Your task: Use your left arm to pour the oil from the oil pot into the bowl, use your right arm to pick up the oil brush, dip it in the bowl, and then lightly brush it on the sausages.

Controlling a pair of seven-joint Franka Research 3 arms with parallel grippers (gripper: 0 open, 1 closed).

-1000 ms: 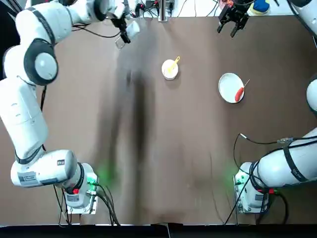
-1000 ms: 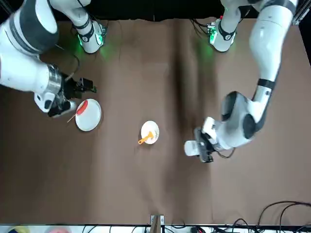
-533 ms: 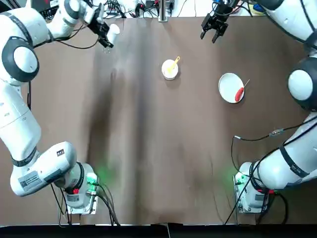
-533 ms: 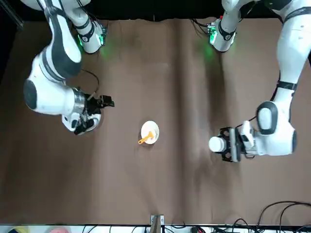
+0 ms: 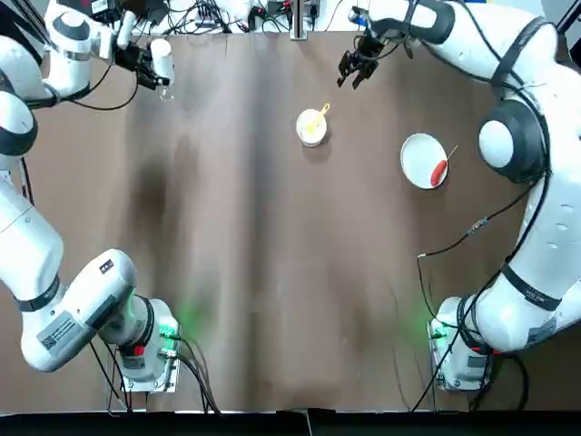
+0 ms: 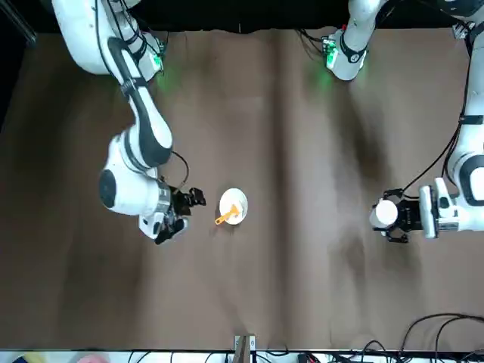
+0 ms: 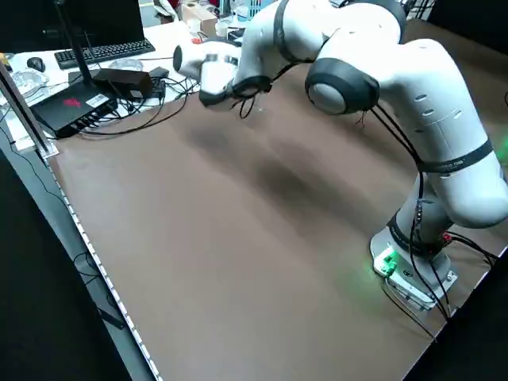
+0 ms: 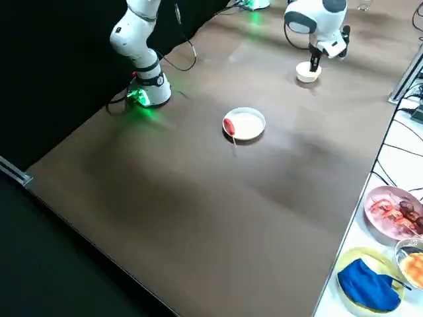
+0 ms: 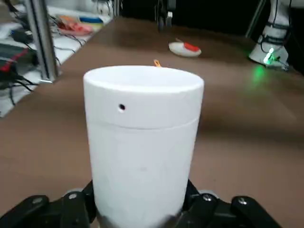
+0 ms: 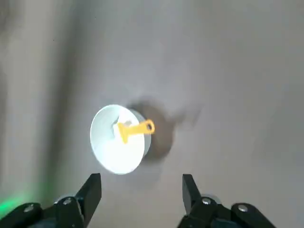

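Note:
The white oil pot [image 5: 162, 56] is held off the table at the far left corner, with my left gripper [image 5: 148, 64] shut on it; in the left wrist view the oil pot [image 9: 142, 137] fills the space between the fingers. The small white bowl [image 5: 311, 128] stands mid-table at the far side, and the yellow oil brush [image 5: 320, 113] lies across its rim. My right gripper [image 5: 352, 69] hovers open above the table just beyond the bowl [image 10: 118, 140] and the oil brush [image 10: 135, 128]. One red sausage [image 5: 439, 170] on a stick rests on the white plate [image 5: 419, 154].
Cables, a keyboard and boxes [image 7: 103, 79] sit past the far left edge. Plates of food and a blue cloth [image 8: 370, 287] lie on the side bench. The arm bases [image 5: 145, 350] stand at the near edge, and brown tabletop stretches between them and the bowl.
My left arm has swung the oil pot further left, away from the bowl. My right gripper has moved left along the far edge, closer to the bowl, still open.

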